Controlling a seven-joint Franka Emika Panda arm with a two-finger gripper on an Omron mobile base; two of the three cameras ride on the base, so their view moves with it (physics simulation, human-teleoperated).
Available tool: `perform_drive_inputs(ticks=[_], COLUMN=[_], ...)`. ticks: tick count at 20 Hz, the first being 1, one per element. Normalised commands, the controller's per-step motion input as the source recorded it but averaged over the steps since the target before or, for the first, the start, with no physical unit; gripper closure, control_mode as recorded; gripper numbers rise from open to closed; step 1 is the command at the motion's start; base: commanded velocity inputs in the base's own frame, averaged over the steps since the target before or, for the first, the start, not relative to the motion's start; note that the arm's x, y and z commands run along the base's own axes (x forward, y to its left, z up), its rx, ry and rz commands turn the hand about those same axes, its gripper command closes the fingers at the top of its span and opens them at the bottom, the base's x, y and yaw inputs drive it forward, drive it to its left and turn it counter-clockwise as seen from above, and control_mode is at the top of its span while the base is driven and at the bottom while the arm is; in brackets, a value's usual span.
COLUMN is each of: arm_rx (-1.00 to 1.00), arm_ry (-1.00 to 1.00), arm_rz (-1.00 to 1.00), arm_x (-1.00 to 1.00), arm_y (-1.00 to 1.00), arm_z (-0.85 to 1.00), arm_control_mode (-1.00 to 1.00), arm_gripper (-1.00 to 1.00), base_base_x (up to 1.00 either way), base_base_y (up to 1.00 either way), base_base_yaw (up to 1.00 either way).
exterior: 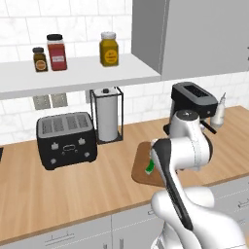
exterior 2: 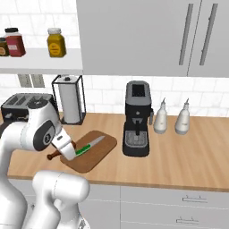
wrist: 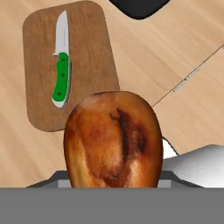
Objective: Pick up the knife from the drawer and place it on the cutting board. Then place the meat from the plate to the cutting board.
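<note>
The gripper (wrist: 113,186) holds the meat (wrist: 113,140), lower centre: heavy, greasy, best gripped mid-body; knife (wrist: 61,74) on the cutting board (wrist: 89,61), upper left.

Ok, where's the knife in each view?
Left base view: knife, a green sliver on the cutting board, mostly behind the arm.
Right base view: lower centre-left, lying on the board.
Hand view: upper left, on the board.
Shared landmark: the cutting board.

The white arm (exterior 2: 36,129) folds over at its elbow, wrist angled down. Its jaws stand partly apart, clamped on the meat (wrist: 113,140), which sits between them.
</note>
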Motion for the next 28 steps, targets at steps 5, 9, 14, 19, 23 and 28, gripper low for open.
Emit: perform_drive_inputs(ticks=[5, 9, 14, 19, 23, 28], arm_rx=[0.03, 0.01, 0.00, 0.00, 0.00, 0.00], arm_ry=[0.00, 0.00, 0.00, 0.00, 0.00, 0.00], arm_rz=[0.00, 0.00, 0.00, 0.00, 0.00, 0.00], arm_x=[0.55, 0.28, 0.46, 0.36, 0.31, 0.35], arm_y=[-0.50, -0.33, -0.12, 0.00, 0.00, 0.00], arm_z=[-0.22, -0.18, -0.31, -0.26, -0.32, -0.39], arm_control_mode=[-1.00, -1.00, -1.00, -1.00, -1.00, -1.00], arm_gripper=[1.00, 1.00, 1.00, 1.00, 1.00, 1.00], base_base_x=[0.00, 0.00, 0.00, 0.00, 0.00, 0.00], base_base_y=[0.00, 0.00, 0.00, 0.00, 0.00, 0.00], base_base_yaw=[0.00, 0.00, 0.00, 0.00, 0.00, 0.00])
